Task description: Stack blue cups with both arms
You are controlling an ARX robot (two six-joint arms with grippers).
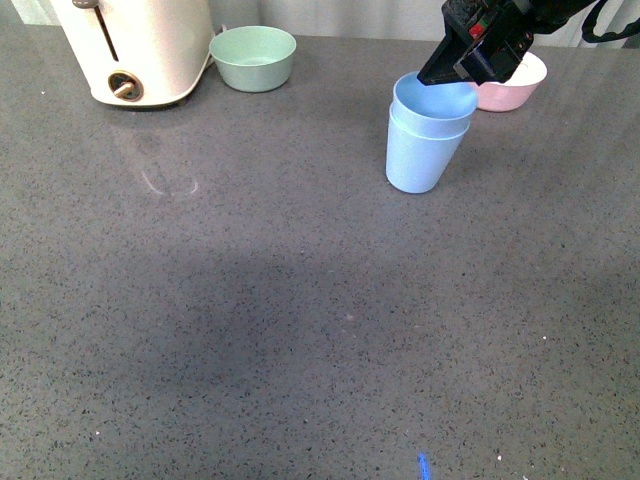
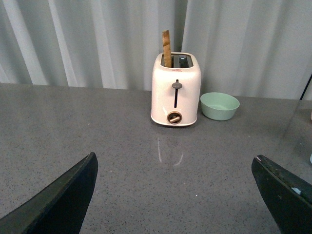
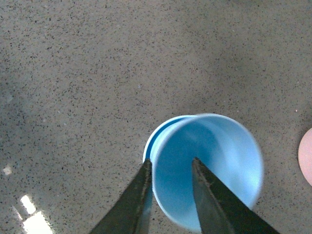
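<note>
Near side of the grey speckled counter (image 1: 250,350) lies wide open, just a small blue mark (image 1: 423,466) at the front edge. Plenty of free surface to the left and in front of the cups too.

Moving up: the 2 blue cups (image 1: 425,140) stand right of centre, 1 nested inside the other, mouths up, long axis close to upright with a slight lean toward the right. The inner cup's rim sits a little above the outer rim. From the right wrist view the outer rim shows only as a thin crescent beside the inner cup (image 3: 209,165).

The right gripper (image 1: 450,65) comes in from the upper right, and its 2 fingers (image 3: 131,204) straddle the inner cup's wall, 1 outside, 1 inside, opening at that rim. Most of the arm is cut off by the frame edge.

Just behind, the pink bowl (image 1: 515,92) is half hidden by the gripper. Further left at the back, the pale green bowl (image 1: 253,57) sits just beside the cream toaster (image 1: 140,50), whose top is cut off in the front view; the left wrist view shows a slice of toast (image 2: 166,48) standing in its slot, curtains (image 2: 87,44) behind.

The left gripper (image 2: 175,195) hangs well apart from the cups, its dark fingers spread wide over bare counter, nothing between them.
</note>
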